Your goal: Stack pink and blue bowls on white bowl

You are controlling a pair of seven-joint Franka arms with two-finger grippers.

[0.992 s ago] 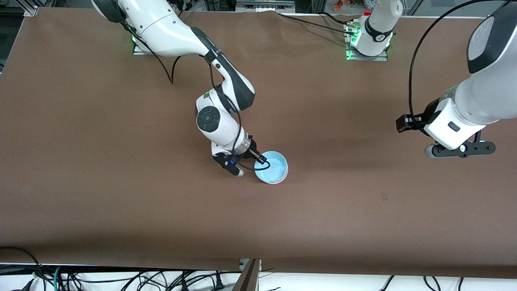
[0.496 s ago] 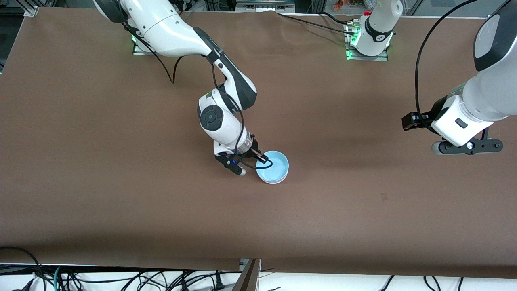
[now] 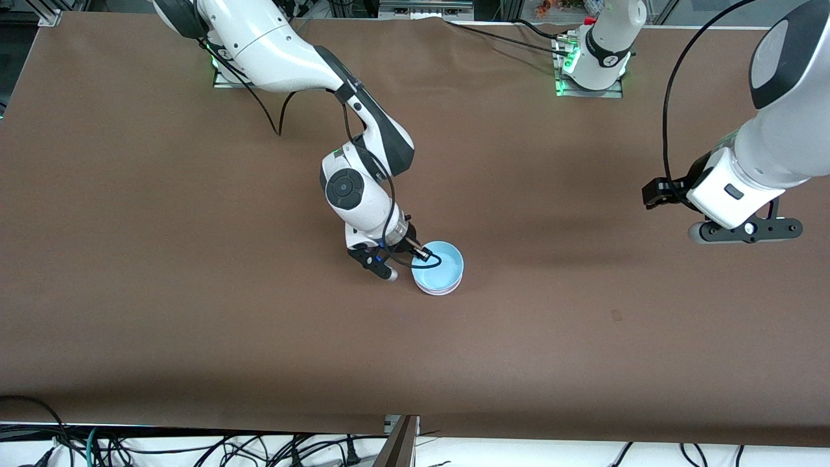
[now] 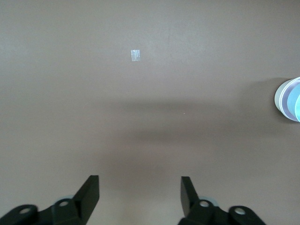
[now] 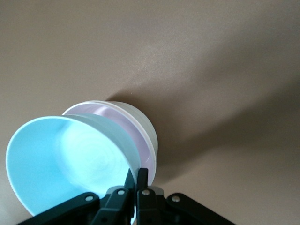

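My right gripper (image 3: 420, 254) (image 5: 136, 174) is shut on the rim of the light blue bowl (image 3: 442, 266) (image 5: 65, 157), near the middle of the table. That bowl leans tilted over the pale pink bowl (image 5: 125, 123), which sits nested in the white bowl (image 5: 151, 137). In the front view only a pale rim (image 3: 439, 292) of the lower bowls shows under the blue one. My left gripper (image 3: 746, 231) (image 4: 139, 187) hangs open over bare table toward the left arm's end, nothing between its fingers. In its wrist view the bowl stack (image 4: 290, 99) shows at the edge.
The brown table cover (image 3: 194, 292) is bare around the stack. A small pale tape mark (image 4: 135, 55) lies on the cover below the left gripper. Cables (image 3: 194, 451) run along the edge nearest the camera.
The right arm has shifted slightly toward the left arm's end with the blue bowl still in its grip. The left gripper has drifted a little over the table, its fingers spreading wider.
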